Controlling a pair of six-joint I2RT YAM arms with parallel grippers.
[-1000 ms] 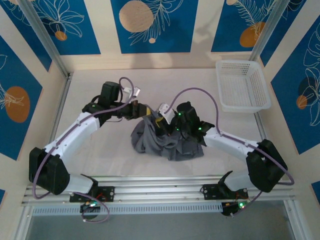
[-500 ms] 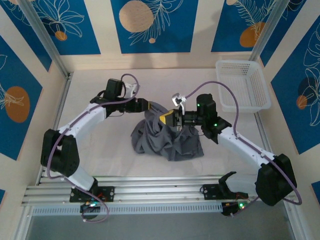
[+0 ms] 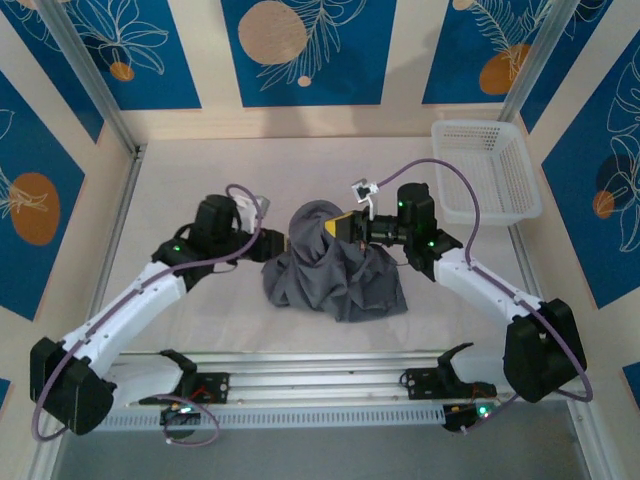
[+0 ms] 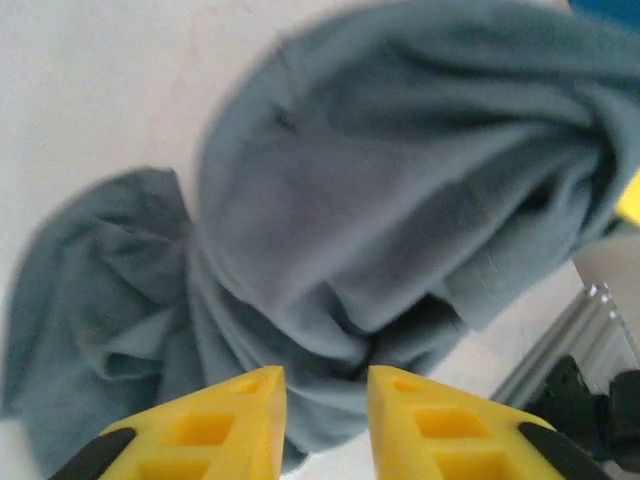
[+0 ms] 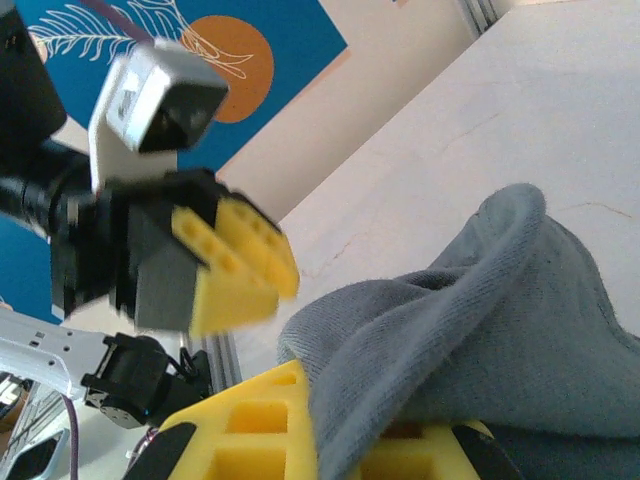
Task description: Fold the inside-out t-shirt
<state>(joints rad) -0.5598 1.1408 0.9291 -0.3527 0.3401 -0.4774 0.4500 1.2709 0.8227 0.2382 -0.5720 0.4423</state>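
Top external view puts your left tool (image 3: 274,243) at the left edge of the t-shirt (image 3: 335,275), well above the table (image 3: 200,170). From the left wrist, its yellow fingers (image 4: 215,425) stand a little apart with nothing between them, and the cloth is bunched just beyond the tips. The t-shirt lies crumpled in a heap between the two arms, with one fold pulled up into a peak on its far side. At that peak your right tool (image 3: 342,228) is clamped on the fabric, which drapes over its fingers in the right wrist view. The white mesh basket (image 3: 485,215) sits well apart, to the t-shirt's far right.

I judge the step to be opening the bundle so it can lie flat. Hold the right grip raised and steady so the cloth hangs free. With the left, go for a single edge, a hem or sleeve seam, not the thick wad facing it. A bite through several layers would only drag the heap. Close fully before pulling, then draw the tools slowly apart, away from the t-shirt's middle.
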